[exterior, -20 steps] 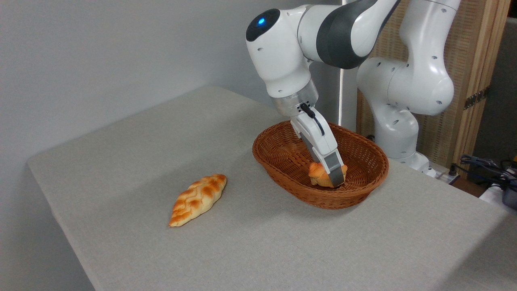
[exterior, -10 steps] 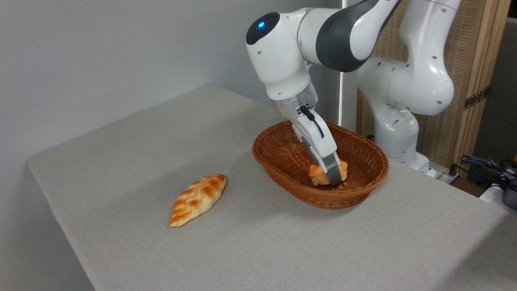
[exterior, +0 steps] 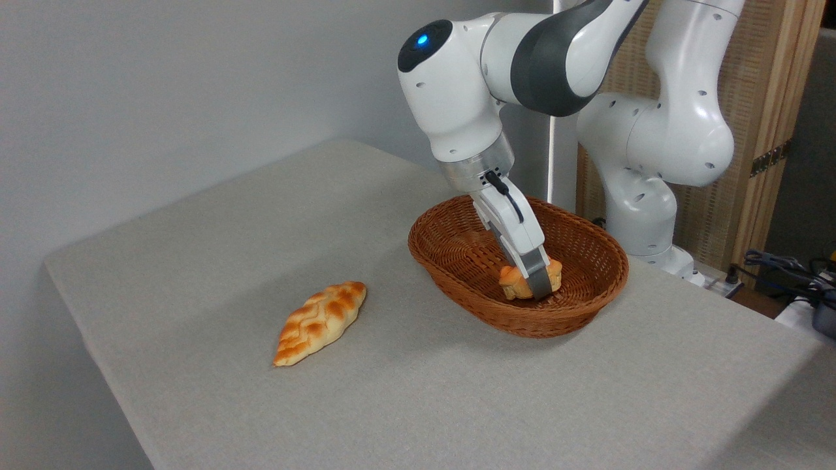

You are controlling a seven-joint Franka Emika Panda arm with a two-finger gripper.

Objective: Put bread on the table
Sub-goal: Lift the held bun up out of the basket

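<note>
Wicker basket (exterior: 575,313): brown oval weave; sitting on the right half of the table; holding the bun inside its hollow
Bread (exterior: 513,282): small golden-orange knotted bun; lying on the basket floor toward the near wall; partly hidden behind the near finger; showing on both sides of that finger
Gripper (exterior: 539,287): reaching down into the basket at a slant, fingertips lower and further right than the wrist; the grey near finger (exterior: 537,277) is lying across the front of the bun; the far finger is hidden behind it; fingers still closing on the bun, though the far side cannot be seen
Arm (exterior: 457,91): white and dark grey; bending over from the upper right; its wrist flange is pointing down above the basket's back rim; a blue light is glowing on the head joint
Table (exterior: 215,241): covered in light grey cloth; bearing the basket and the loaf
Braided loaf (exterior: 320,322): long, leaf-shaped; resting flat on the cloth, well apart from the basket, to its left
</note>
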